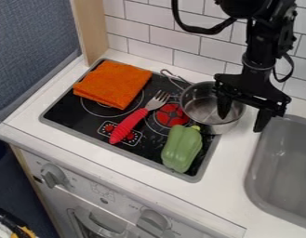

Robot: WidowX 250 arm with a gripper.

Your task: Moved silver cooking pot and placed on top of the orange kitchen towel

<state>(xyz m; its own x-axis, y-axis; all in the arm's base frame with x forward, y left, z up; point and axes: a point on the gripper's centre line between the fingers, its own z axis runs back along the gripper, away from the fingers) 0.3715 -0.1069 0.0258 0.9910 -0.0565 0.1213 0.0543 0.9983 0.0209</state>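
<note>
Black robot arm point(257, 58) hanging down at upper right, gripper point(242, 123) released, fingers spread wide, one over the silver pot's point(198, 104) interior, another beyond its rim, pot at the stovetop's point(133, 150) right side, handle near the orange towel point(113, 83).

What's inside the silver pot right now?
Inside the silver pot, bare metal shows beside one finger of the gripper, which hangs over it. What that finger and the near wall cover cannot be seen.
</note>
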